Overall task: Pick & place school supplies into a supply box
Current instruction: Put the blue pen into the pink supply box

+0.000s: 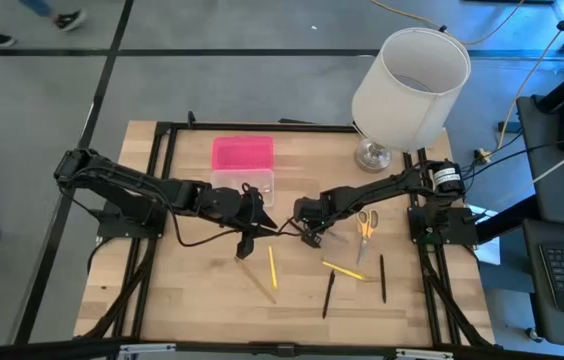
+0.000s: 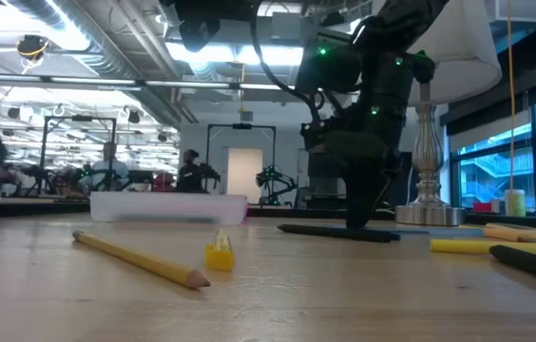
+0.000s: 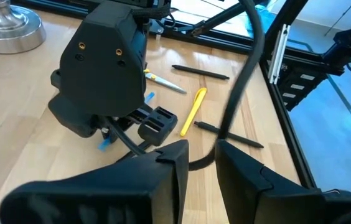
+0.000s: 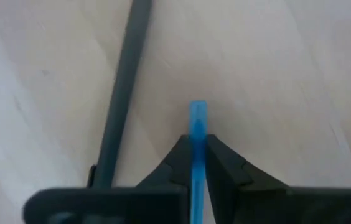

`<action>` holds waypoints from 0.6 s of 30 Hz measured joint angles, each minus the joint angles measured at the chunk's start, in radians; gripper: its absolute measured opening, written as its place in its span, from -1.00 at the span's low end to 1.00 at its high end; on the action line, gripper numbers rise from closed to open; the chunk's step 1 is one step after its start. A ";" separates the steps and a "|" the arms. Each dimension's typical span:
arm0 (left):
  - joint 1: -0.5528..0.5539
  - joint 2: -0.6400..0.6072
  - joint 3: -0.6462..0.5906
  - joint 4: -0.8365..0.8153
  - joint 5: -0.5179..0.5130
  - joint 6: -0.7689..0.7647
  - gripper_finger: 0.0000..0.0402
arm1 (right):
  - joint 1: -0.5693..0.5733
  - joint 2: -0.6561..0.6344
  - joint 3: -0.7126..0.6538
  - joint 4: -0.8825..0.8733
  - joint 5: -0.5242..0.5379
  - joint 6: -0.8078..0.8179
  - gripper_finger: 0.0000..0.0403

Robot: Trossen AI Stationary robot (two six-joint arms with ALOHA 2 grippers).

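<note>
Nearest the low camera we see a yellow pencil lying on the table, its sharpened tip toward us, with a yellow pen, seen end-on, just beside it. Behind them stands the box, its clear base low on the wood.

From above, we find the box near the table's far edge, left of the middle, its pink lid folded back flat beyond the base. Something dark lies inside the base, too small for us to name.

The right gripper is down at the table's middle, pressed together on a blue pen; we see the thin blue shaft pinched between the two fingertips, its end poking out just above the wood. A black pen lies on the table beside it.

The left gripper hangs near the centre too, close to the right one, pointed at a slant over the wood. In its wrist view its two fingers stand apart with a gap between them and nothing in it.

Scissors with yellow handles lie to the right, near the lamp. In front of them we count a yellow pen and two more black pens.
</note>
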 joint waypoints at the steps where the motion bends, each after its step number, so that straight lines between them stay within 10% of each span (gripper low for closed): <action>1: 0.000 0.000 0.000 0.000 -0.001 0.000 -0.64 | 0.000 0.000 0.000 0.002 -0.003 -0.015 -0.87; 18: 0.000 0.000 0.000 0.005 -0.001 -0.001 -0.64 | 0.002 -0.151 -0.006 -0.097 -0.025 -0.024 -0.83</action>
